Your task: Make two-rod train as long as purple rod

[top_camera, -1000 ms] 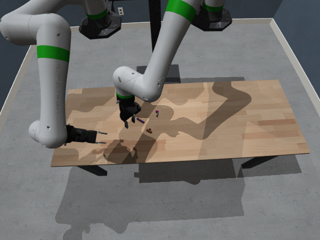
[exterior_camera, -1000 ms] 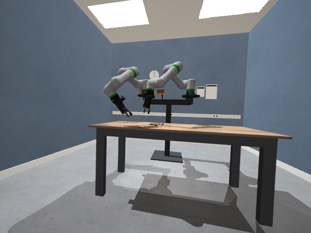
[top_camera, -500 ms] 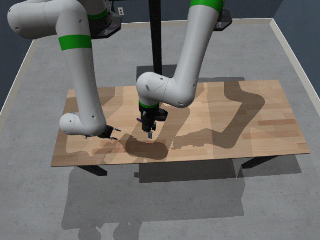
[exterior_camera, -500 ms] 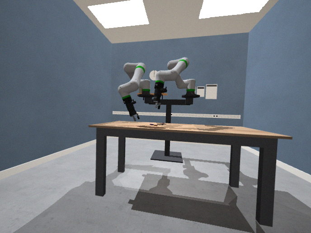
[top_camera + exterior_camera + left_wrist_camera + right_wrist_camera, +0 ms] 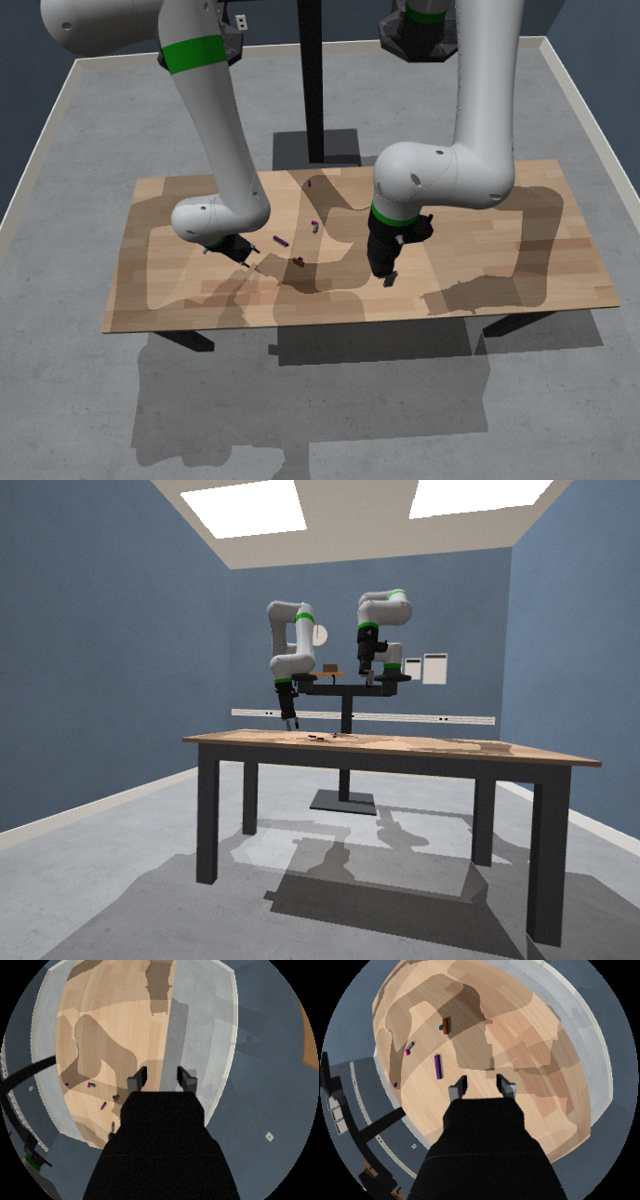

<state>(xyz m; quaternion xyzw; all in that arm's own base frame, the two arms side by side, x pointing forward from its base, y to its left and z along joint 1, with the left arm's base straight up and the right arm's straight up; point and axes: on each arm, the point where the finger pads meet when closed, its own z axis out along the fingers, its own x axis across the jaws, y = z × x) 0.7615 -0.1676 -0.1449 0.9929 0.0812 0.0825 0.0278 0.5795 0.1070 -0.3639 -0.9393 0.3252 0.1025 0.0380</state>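
Note:
A purple rod [image 5: 280, 240] [image 5: 438, 1067] lies flat on the table. An orange rod [image 5: 298, 262] [image 5: 445, 1026] lies near it, with a short blue rod [image 5: 300, 258] [image 5: 441, 1028] close against its side. A grey rod [image 5: 314, 228] [image 5: 410, 1046] lies with one end at a magenta rod [image 5: 313, 222] [image 5: 407, 1052]. Another small magenta rod [image 5: 309, 183] [image 5: 395, 1085] lies near the back edge. My right gripper [image 5: 253, 259] [image 5: 293, 727] [image 5: 481, 1080] is open and empty above the table, beside the purple rod. My left gripper [image 5: 162, 1073] is open and empty, high up and away from the rods.
The wooden table [image 5: 496, 268] [image 5: 413, 746] extends far to the right of the rods in the top view. A dark post [image 5: 312, 92] stands behind its back edge. The two arms hang over the table on either side of the rods.

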